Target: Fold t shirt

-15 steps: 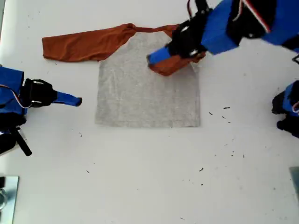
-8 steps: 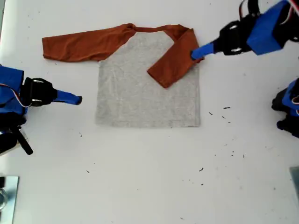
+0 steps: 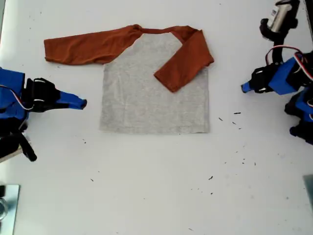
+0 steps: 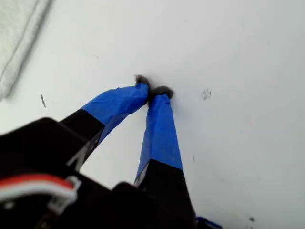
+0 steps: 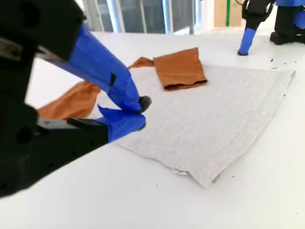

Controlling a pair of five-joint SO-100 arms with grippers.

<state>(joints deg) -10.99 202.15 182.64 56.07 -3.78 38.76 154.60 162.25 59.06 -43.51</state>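
The t shirt lies flat on the white table, grey body toward the front. One rust-orange sleeve is folded in over the chest; the other stretches out toward the exterior view's left. My first gripper is shut and empty at the exterior view's right, apart from the shirt; its fingertips touch the bare table, with the shirt's edge some way off. My second gripper hovers shut just off the shirt's side at the exterior view's left, holding nothing; it looks across the grey cloth.
Arm bases stand at the exterior view's left edge and right edge. A metal piece sits in the exterior view's lower left corner. Small dark specks dot the table.
My first gripper let go of the sleeve, now folded on the chest, and pulled back to the exterior view's right, down to the table. My second gripper barely moved.
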